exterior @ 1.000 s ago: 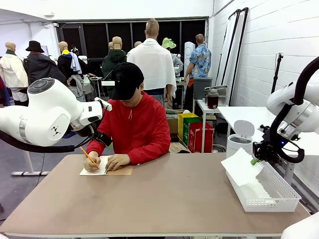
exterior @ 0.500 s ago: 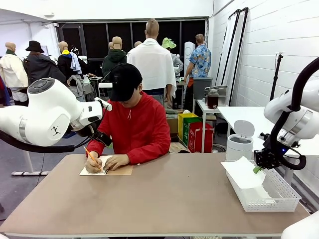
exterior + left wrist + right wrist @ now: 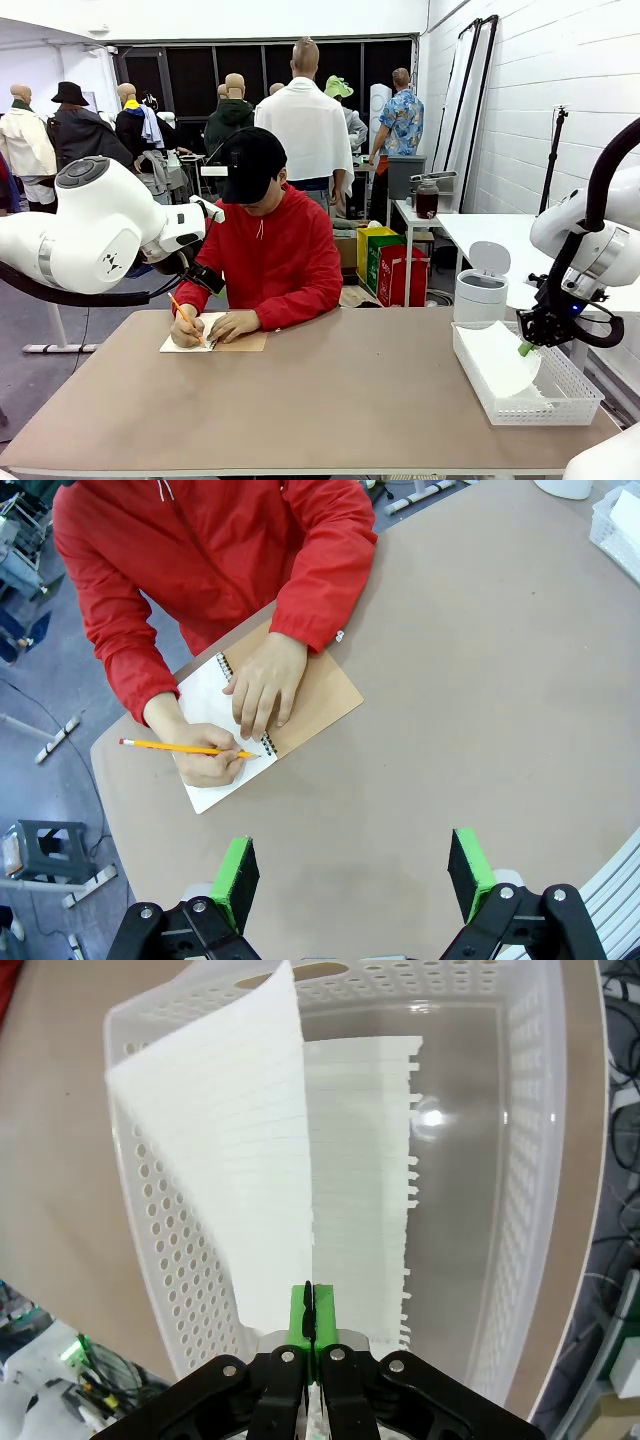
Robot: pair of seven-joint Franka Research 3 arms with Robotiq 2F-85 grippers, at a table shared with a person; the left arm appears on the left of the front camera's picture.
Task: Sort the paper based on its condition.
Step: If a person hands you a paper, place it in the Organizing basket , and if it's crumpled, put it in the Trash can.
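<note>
White lined paper (image 3: pixel 215 1180) is pinched by its near edge between my right gripper (image 3: pixel 310 1310) pads, jaws fully closed on it. Hard to see: how much edge sits inside the pads, since my fingers cover it. The held sheet also hides the left strip of a second sheet (image 3: pixel 360 1180) lying flat on the floor of the white mesh basket (image 3: pixel 165 1250). In the front view the held sheet masks most of the flat sheet, and my right arm is cut off at the picture's edge.

Orientation: the held sheet's long axis runs away from my fingers toward the basket's far end, along the basket's length. It is bowed, with its far corner rising over the basket's left wall. The flat sheet's long axis runs the same way.

Look: both are thin, white and faintly ruled. The flat one has a ragged torn-tab edge on its right side. The held one looks smooth; I can't make out any creases.

My left gripper (image 3: pixel 352 875) hangs open above the tan table (image 3: pixel 500 680), holding nothing. The person writes with a pencil (image 3: pixel 185 747) in a notebook (image 3: pixel 310 695).
</note>
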